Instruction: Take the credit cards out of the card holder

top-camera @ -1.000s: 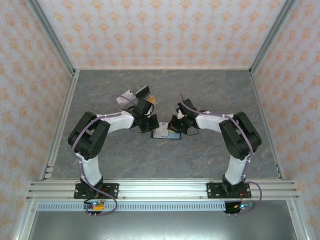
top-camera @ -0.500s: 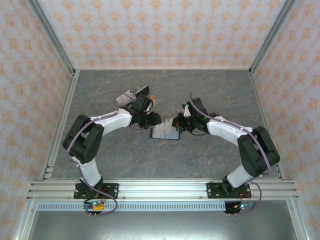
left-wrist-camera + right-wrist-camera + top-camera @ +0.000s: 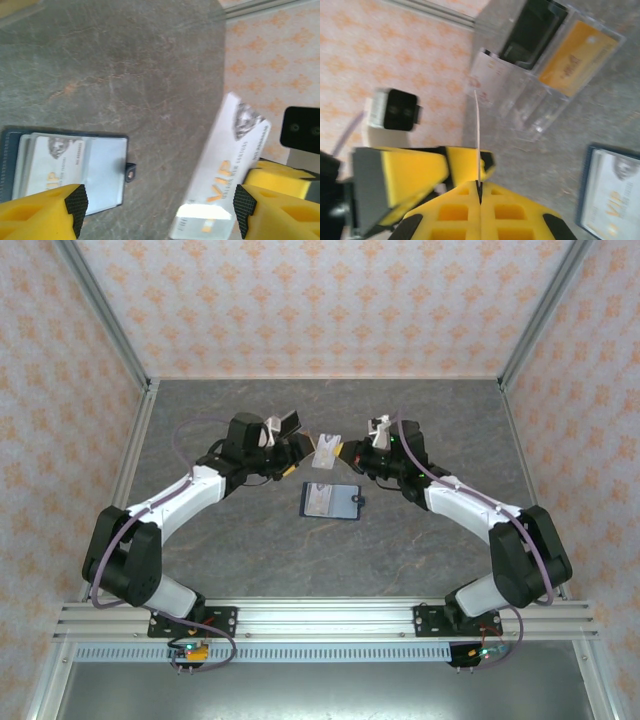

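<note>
A second ago both grippers crowded low over the card holder [image 3: 331,501] in the middle of the bench [image 3: 430,550], hiding most of it. Now both arms reach farther back and the holder lies uncovered, open and flat, its small tab pointing toward the right arm's side. In the left wrist view another pale card [image 3: 55,160] marked VIP sits in its left pocket.

One credit card [image 3: 325,452], white with orange VIP lettering, is out of the holder and up in the air between the two grippers, behind the holder. The right gripper [image 3: 479,187] has its yellow fingers pressed together on the card's right edge. In the right wrist view the card stands as a thin upright line rising from the fingers.

The left gripper [image 3: 157,205] has its fingers wide apart. In its own view the white card hangs tilted in the gap, nearer the right-hand finger [image 3: 260,197]. Whether it touches that finger I cannot tell.

The clear acrylic stand [image 3: 535,115] sits at the back of the bench as before, just behind the left gripper. An orange card [image 3: 575,60] and a dark card [image 3: 532,30] stand in its slots.
</note>
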Available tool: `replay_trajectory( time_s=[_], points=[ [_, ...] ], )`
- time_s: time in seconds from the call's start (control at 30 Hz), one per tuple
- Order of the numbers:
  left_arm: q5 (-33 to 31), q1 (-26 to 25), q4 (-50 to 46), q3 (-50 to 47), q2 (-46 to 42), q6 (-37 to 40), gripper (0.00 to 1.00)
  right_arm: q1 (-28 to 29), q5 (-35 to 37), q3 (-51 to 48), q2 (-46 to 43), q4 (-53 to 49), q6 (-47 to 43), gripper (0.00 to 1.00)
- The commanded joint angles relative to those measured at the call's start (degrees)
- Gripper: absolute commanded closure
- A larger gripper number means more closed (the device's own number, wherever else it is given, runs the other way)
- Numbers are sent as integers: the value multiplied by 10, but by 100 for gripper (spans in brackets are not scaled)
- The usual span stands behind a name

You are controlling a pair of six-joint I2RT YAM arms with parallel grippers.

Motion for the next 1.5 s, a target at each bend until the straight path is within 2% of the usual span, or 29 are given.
replay_trajectory(
  time_s=[0.0, 0.13, 0.23, 0.43, 0.67, 0.87, 0.9, 1.0, 1.07, 1.17, 1.3, 1.47],
  points=[
    [77, 14, 99, -18, -23, -48, 20, 0, -22, 25, 17, 114, 68, 100],
    [111, 18, 148, -18, -16, -80, 21, 0, -27, 25, 36, 164, 105, 100],
    [116, 24, 141, -9, -16, -71, 24, 0, -29, 25, 50, 190, 126, 100],
    [118, 34, 139, 0, -16, -43, 47, -1, -38, 36, 71, 198, 137, 100],
    [119, 37, 130, -4, -21, -20, 83, 0, -34, 27, 74, 198, 137, 100],
    [113, 40, 100, -3, -29, 7, 100, 0, -39, 37, 81, 174, 124, 100],
    [109, 41, 89, 0, -33, 16, 100, 0, -40, 40, 81, 166, 119, 97],
    [84, 46, 33, 11, -47, 60, 100, -1, -29, 41, 68, 123, 83, 72],
    [61, 48, -20, 27, -56, 109, 100, -1, -10, 51, 54, 53, 37, 54],
    [-1, 49, -120, 60, -66, 202, 100, -2, 28, 61, 34, -47, -37, 34],
    [-91, 53, -206, 98, -65, 308, 100, -6, 107, 52, 5, -141, -122, 22],
    [-194, 60, -267, 137, -56, 393, 100, -6, 172, 49, -10, -228, -204, 17]
  ],
)
